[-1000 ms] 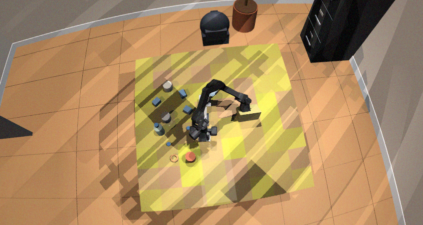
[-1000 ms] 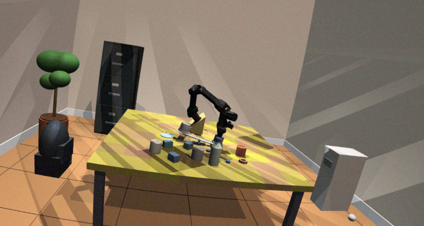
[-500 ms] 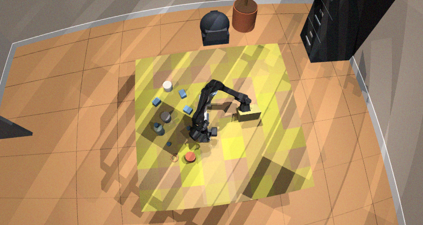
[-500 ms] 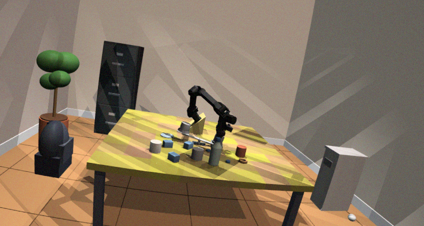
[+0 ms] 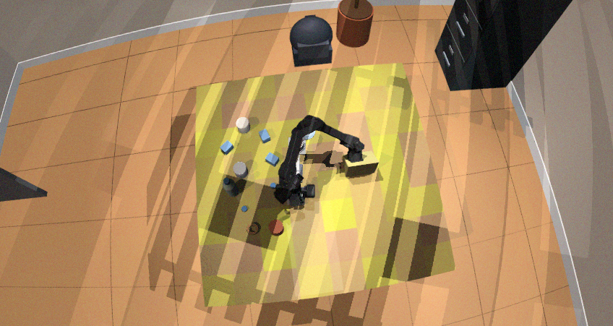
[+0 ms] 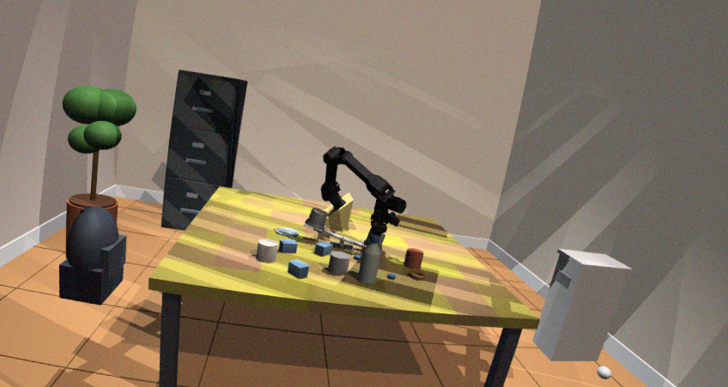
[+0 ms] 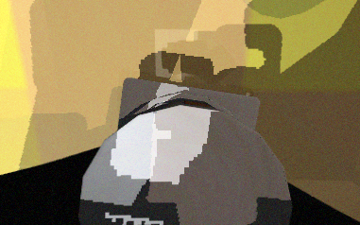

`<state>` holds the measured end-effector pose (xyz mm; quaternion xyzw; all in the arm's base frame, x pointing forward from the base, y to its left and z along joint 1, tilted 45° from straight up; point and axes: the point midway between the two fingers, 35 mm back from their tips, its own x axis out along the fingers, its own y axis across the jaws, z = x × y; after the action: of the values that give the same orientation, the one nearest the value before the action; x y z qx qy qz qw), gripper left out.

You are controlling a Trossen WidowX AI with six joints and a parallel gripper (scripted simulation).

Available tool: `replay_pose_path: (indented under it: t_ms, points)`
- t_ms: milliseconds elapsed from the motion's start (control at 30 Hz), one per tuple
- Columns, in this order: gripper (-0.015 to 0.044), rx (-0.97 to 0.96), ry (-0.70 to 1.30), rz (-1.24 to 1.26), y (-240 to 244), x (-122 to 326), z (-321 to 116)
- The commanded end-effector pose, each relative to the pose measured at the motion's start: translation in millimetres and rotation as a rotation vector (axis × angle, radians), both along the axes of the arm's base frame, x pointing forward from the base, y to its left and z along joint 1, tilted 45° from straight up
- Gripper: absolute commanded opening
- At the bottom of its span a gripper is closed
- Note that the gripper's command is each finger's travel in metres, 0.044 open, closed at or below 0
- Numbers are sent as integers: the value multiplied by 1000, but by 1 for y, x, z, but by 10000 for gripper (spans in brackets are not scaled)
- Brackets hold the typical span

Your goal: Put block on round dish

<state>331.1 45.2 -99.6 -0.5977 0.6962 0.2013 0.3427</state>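
My gripper point(image 5: 296, 200) point(image 6: 378, 232) point(image 7: 183, 161) is shut on the grey cup at the low end of the balance, its fingers on both sides of it. The cup point(image 7: 183, 156) fills the lower middle of the wrist view, with the end plate point(image 7: 133, 95) of the balance just behind it. The balance beam point(image 6: 338, 238) is tilted. The other grey cup point(image 6: 317, 217) stands on its raised end. The round dish point(image 5: 310, 135) point(image 6: 287, 232) lies beyond that raised end, partly under the arm in the top view. No block under either cup is visible.
Grey cylinders point(image 5: 242, 125) point(image 6: 338, 263), blue blocks point(image 5: 226, 147) point(image 6: 298, 269) and a bottle point(image 5: 230, 187) point(image 6: 367, 268) stand beside the balance. A red cylinder point(image 5: 275, 227) point(image 6: 414, 258) is near the gripper. A yellowish box point(image 5: 361, 167) point(image 6: 342, 219) stands by the arm's base.
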Motion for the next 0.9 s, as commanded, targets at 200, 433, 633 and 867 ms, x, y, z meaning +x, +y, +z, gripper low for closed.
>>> replay_pose_path:
  t_ms: [200,433,633,867]
  points:
    - [0,-1,2,4,8,3,7]
    - [0,0,2,4,14,5,12]
    - [0,1,2,4,20,6,17]
    - [0,2,2,4,26,7,23]
